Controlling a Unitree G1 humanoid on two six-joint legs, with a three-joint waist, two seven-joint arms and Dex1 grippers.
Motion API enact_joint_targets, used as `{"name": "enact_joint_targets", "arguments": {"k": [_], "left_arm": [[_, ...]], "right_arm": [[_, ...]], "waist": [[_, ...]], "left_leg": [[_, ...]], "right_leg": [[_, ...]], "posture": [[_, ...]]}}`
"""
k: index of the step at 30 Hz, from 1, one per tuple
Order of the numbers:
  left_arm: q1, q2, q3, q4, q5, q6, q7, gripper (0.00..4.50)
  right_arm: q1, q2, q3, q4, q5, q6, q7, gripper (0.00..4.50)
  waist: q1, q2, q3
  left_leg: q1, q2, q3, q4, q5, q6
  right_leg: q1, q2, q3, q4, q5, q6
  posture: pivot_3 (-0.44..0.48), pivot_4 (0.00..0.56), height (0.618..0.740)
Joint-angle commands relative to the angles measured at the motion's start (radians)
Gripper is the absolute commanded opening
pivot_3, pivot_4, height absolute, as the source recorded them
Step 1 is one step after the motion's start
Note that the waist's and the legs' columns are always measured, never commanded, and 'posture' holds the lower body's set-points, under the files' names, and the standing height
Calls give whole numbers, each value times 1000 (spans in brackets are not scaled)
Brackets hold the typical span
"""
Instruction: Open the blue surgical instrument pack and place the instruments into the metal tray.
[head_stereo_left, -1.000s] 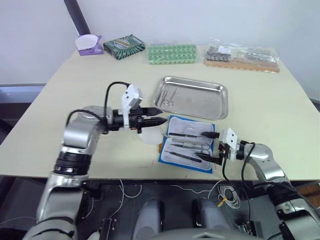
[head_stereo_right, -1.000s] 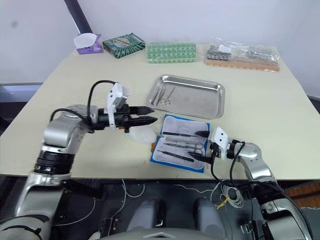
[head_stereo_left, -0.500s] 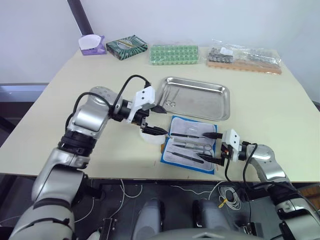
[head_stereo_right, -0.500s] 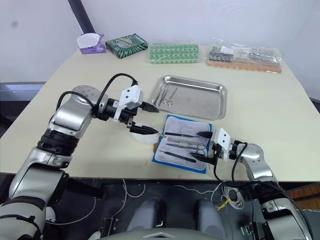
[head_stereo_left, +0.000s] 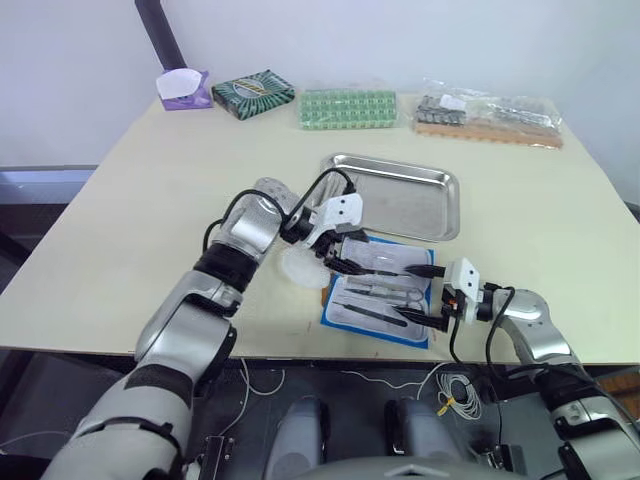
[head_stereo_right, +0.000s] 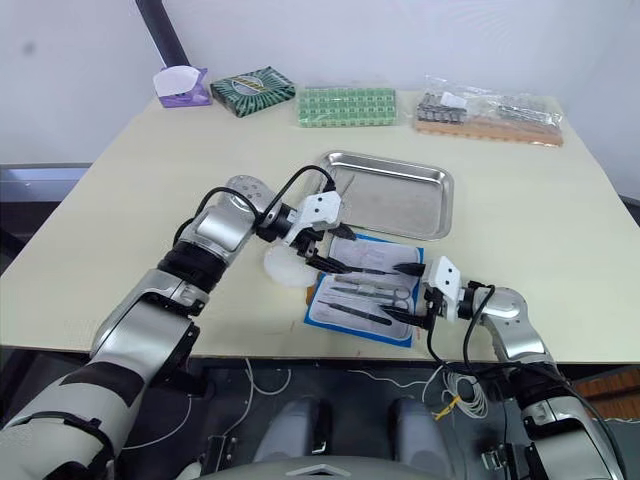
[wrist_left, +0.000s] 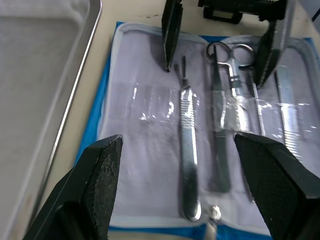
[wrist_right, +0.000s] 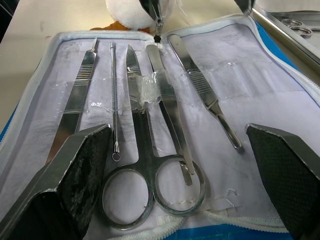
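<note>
Blue surgical instrument pack (head_stereo_left: 378, 290) lies open at the worktop's front edge, just before the metal tray (head_stereo_left: 408, 202). Your left hand (head_stereo_left: 343, 262) hides its far-left corner, fingers apart; your right hand (head_stereo_left: 420, 294) (also apart) straddles the instruments (wrist_right: 150, 95).

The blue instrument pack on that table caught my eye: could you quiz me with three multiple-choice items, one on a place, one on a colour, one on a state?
1. Where does the blue surgical instrument pack lie?
A. inside the metal tray
B. on the table, just in front of the metal tray
C. on the floor

2. What colour is the pack's inner lining?
A. whitish
B. red
C. black

3. How is the left gripper?
A. shut on scissors
B. shut, empty
C. open over the pack

Answers: 1 B, it lies between tray and table edge. 2 A, the left wrist view shows pale lining. 3 C, its fingers stand apart there.
</note>
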Motion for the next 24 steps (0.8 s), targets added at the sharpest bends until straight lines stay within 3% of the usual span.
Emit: {"name": "enact_joint_targets", "arguments": {"k": [1,2,21,24], "left_arm": [[-33,-33,8,22,14,-34,9,2895],[-36,-36,8,29,20,-42,11,2659],[-21,-80,-11,131,146,-147,68,2659],[-13,-82,-17,135,160,-160,58,1850]], "right_arm": [[58,-31,24,69,-81,78,-41,4500],[59,-32,24,61,-80,83,-41,4500],[67,-38,29,26,-83,119,-56,4500],[69,-39,29,24,-83,121,-57,4500]], "waist": [[0,0,0],[0,0,0],[-1,1,1],[-1,1,1]], "left_leg": [[0,0,0,0,0,0],[0,0,0,0,0,0],[-2,0,-3,0,0,0],[-2,0,-3,0,0,-1]], "right_leg": [[0,0,0,0,0,0],[0,-1,0,0,0,0],[0,-1,-4,-1,-1,1],[0,-1,-4,-1,-1,1]], "posture": [[0,150,740],[0,150,740],[0,150,740],[0,150,740]]}}
